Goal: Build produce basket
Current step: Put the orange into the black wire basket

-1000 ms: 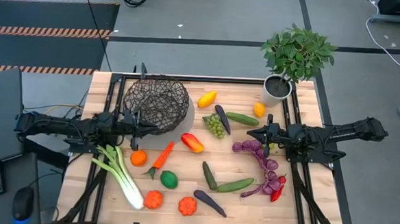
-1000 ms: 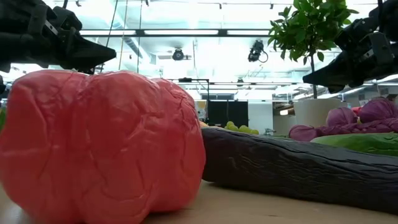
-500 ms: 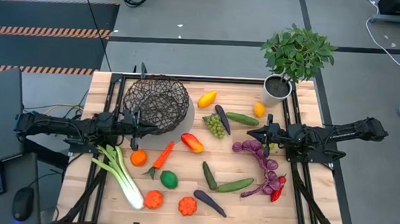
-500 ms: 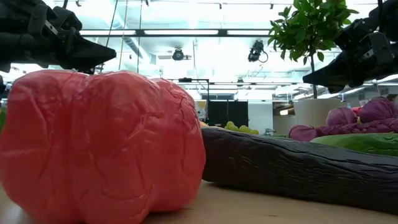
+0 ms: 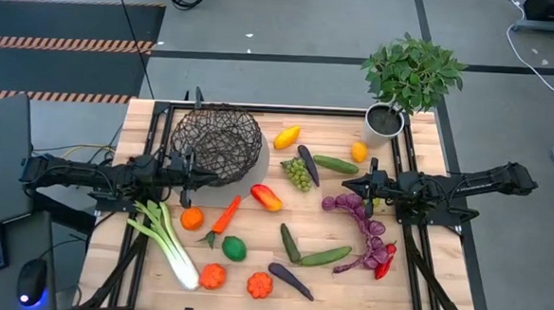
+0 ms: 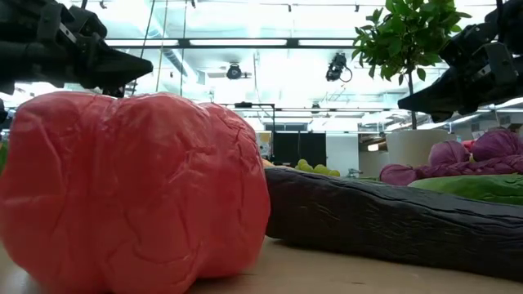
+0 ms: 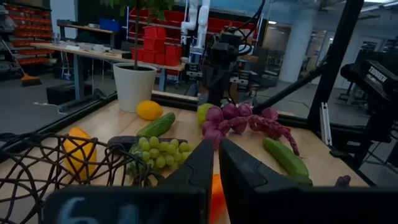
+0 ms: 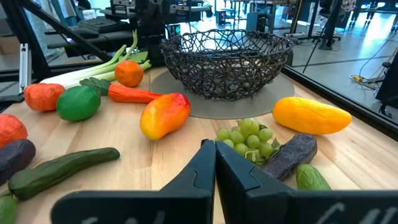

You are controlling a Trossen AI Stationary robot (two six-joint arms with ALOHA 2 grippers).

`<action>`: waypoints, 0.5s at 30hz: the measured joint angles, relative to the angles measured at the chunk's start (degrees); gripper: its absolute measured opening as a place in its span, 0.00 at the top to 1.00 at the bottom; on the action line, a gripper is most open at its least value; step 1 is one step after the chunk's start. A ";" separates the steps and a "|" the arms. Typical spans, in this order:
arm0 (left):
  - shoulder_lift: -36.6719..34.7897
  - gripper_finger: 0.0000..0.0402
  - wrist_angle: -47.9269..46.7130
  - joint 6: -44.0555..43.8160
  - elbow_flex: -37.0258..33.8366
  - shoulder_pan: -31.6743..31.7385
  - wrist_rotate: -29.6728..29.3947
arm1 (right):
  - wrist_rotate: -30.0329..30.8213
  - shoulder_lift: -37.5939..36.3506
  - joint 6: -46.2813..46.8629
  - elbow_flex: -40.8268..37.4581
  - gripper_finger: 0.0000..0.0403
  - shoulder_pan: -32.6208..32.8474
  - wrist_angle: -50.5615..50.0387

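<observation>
The dark wire basket [image 5: 216, 142] stands on a grey round mat at the far left of the table; it also shows in the right wrist view [image 8: 227, 59]. The produce lies spread over the wood. It includes a leek [image 5: 165, 239], carrot [image 5: 224, 216], orange [image 5: 191, 218], lime [image 5: 234, 249], red-yellow fruit [image 5: 266, 197], grapes [image 5: 299, 175], cucumbers [image 5: 326, 256] and purple vegetables [image 5: 359, 216]. My left gripper [image 5: 198, 175] hovers shut by the basket's near side. My right gripper [image 5: 356, 185] hovers shut over the table's right part, above the purple vegetables. Neither holds anything.
A potted plant in a white pot [image 5: 385, 123] stands at the far right corner. A yellow fruit [image 5: 286, 137], a lemon [image 5: 359, 152] and a dark aubergine [image 5: 307, 163] lie toward the far edge. Two orange-red fruits [image 5: 213, 276] and another aubergine [image 5: 291, 280] lie near the front edge. A dark frame borders the table.
</observation>
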 joint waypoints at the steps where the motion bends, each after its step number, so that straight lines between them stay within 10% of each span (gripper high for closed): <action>1: 0.01 0.91 1.27 0.16 0.02 0.00 -0.01 | 0.00 0.00 -0.02 -0.01 0.96 0.00 0.00; 5: 0.40 0.91 -2.00 -1.48 4.93 -0.06 0.19 | 0.00 0.00 -0.02 0.00 0.96 -0.01 0.00; 10: 8.41 0.92 -31.20 7.30 25.01 -0.24 0.57 | 0.00 0.08 -0.02 -0.01 0.96 0.00 0.07; 15: 22.60 0.92 -52.05 -2.67 45.55 -0.07 -1.88 | 0.00 0.11 -0.01 0.00 0.96 -0.01 0.10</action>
